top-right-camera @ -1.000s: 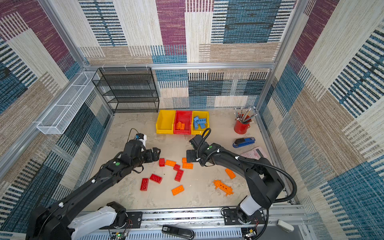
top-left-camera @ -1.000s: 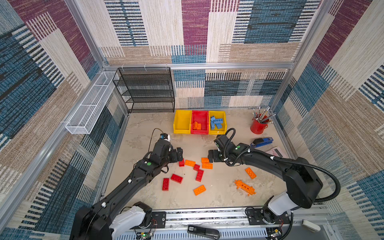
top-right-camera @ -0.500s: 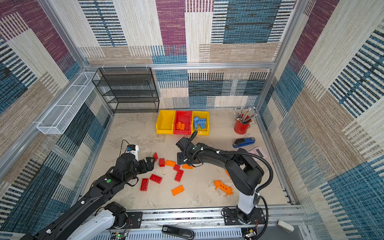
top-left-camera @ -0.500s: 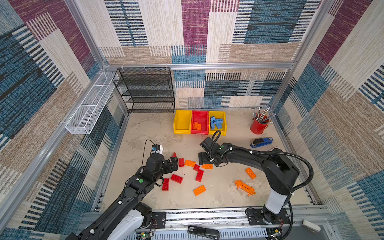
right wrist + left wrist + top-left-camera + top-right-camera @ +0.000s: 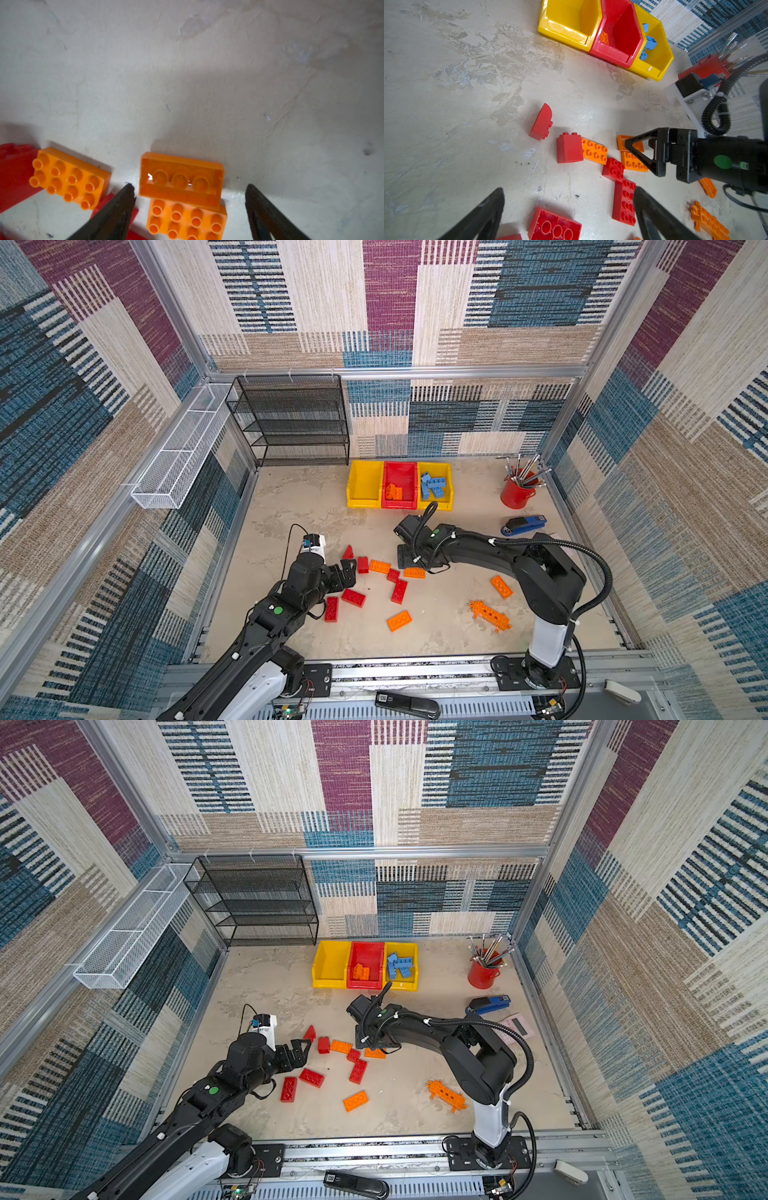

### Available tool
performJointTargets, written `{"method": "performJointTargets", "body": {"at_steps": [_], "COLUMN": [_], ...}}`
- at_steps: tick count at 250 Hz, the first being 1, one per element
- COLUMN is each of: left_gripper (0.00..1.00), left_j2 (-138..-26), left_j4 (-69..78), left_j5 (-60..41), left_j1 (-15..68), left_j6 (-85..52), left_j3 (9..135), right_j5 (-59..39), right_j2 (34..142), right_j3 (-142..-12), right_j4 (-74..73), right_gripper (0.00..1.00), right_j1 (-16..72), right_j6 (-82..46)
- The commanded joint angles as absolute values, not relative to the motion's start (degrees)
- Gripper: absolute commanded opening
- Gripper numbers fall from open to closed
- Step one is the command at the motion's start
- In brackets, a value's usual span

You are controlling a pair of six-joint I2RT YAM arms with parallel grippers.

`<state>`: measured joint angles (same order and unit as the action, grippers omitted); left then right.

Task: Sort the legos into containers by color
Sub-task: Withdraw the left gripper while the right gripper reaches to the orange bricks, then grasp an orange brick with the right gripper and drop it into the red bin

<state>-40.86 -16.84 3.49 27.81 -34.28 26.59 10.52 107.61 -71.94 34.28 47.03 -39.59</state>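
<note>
The mottled beige desk (image 5: 291,506) carries everything, with a black wire-mesh shelf rack (image 5: 291,423) at its far left and a long white wire basket (image 5: 183,448) hung along the left side. A black left arm (image 5: 274,614) and a black right arm (image 5: 540,572) reach in from the near edge. The left pincer (image 5: 569,191) hangs low over the desk with its fingers spread wide and nothing between them, just beside a flat red brick lying underside up (image 5: 554,226). The right pincer (image 5: 189,186) is spread as well. Its fingers stand either side of an upturned orange brick (image 5: 180,178) that touches a studded orange brick (image 5: 187,220), and a gap shows on both sides, so it grips neither. Against the far edge three open plastic bins stand touching in a row: the left yellow bin (image 5: 365,485), the middle red bin (image 5: 401,472) with a few small orange bricks (image 5: 394,492) in it, and the right yellow bin (image 5: 435,468) with a heap of blue bricks (image 5: 433,485). To their right stand a red cup of metal tools (image 5: 515,493) and, nearer, a blue stapler (image 5: 524,526). The other legos lie loose on the middle of the desk. A long spiky orange piece (image 5: 489,616) lies near the right arm's base, with a slanted orange brick (image 5: 501,586) just beyond it. Between the pincers lies a cluster — a long red brick (image 5: 399,591) touching a small square red brick (image 5: 393,575), a tall red block (image 5: 363,564) touching a flat eight-stud orange brick (image 5: 380,566), and a red brick with a curved top (image 5: 348,552) a little apart. One lone orange brick (image 5: 399,620) lies nearer the front edge.
</note>
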Motion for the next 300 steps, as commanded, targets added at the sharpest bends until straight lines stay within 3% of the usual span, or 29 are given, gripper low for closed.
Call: {"method": "performJointTargets", "body": {"at_steps": [1, 66, 106, 141, 205, 300], "left_gripper": [0.97, 0.97, 0.97, 0.97, 0.97, 0.97], "left_j2": [-40.68, -39.98, -40.67, -41.61, -43.64, -48.51], "left_j4": [-16.06, -16.38, -16.06, -15.82, -16.53, -18.97], "left_j5": [2.72, 2.81, 2.71, 2.18, 2.11, 4.57], "left_j1": [27.77, 27.77, 27.77, 27.73, 27.70, 27.68], "left_j6": [-34.74, -34.90, -35.25, -35.33, -34.89, -33.84], "left_j3": [26.41, 26.05, 26.31, 27.06, 29.25, 35.54], "right_j5": [10.77, 11.07, 11.15, 12.65, 14.60, 13.33], "right_j2": [108.81, 111.71, 112.47, 111.98, 113.81, 132.81], "right_j3": [-72.94, -73.36, -73.40, -75.29, -87.29, -123.23], "right_j4": [34.60, 35.10, 34.69, 34.92, 35.80, 40.88], "right_gripper": [0.85, 0.83, 0.55, 0.49, 0.49, 0.49], "right_j1": [47.37, 47.30, 47.37, 47.33, 43.48, 34.69], "right_j6": [-40.20, -40.24, -39.73, -38.32, -29.86, -15.52]}}
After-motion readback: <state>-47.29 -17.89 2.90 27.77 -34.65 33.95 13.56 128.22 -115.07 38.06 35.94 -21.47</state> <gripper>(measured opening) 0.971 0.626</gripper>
